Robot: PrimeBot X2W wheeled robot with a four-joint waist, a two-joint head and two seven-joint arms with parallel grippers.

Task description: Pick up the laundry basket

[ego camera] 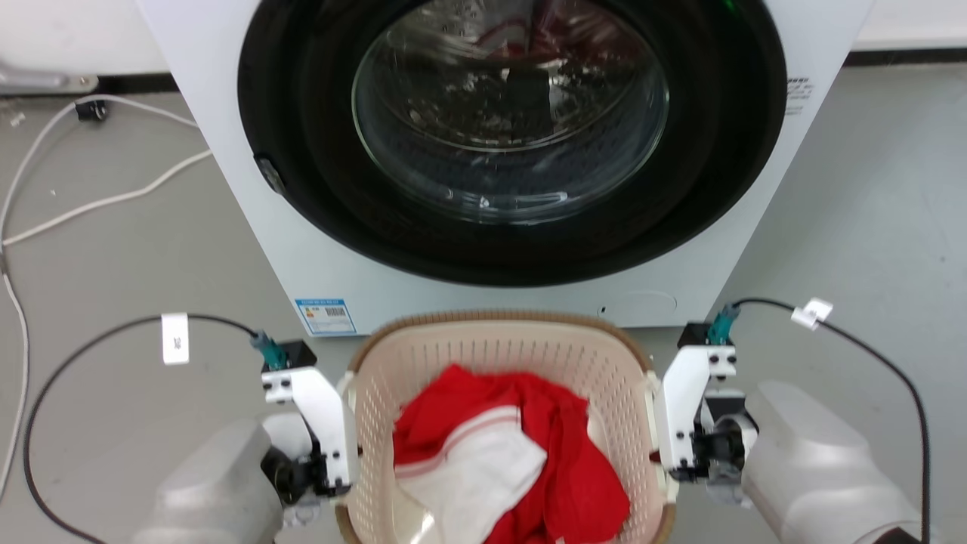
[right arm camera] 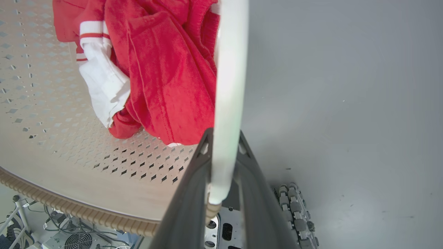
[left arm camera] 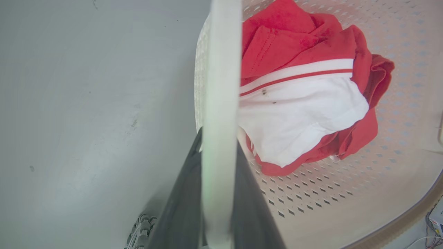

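The laundry basket point(ego camera: 498, 355) sits at 6 o'clock in the head view, just in front of the washer point(ego camera: 264, 249), with a red-and-white garment point(ego camera: 514, 446) heaped inside; the arms flank it at 8 and 4 o'clock, likely so that the load is shared evenly and the basket rises level. In the left wrist view the left gripper point(left arm camera: 218, 145) is clenched on the left handle point(left arm camera: 221, 69), the white bar pinched between both dark fingers; in the right wrist view the right gripper point(right arm camera: 224, 138) grasps the right handle point(right arm camera: 230, 69) the same way. Whether the basket's base has left the ground cannot be told. The floor point(ego camera: 113, 249) is smooth, pale grey and lightly scuffed; a white cable point(ego camera: 113, 200) trails across it at 10 o'clock; the washer's round glass door point(ego camera: 510, 113) fills 12 o'clock, closed, with something dark red behind it.
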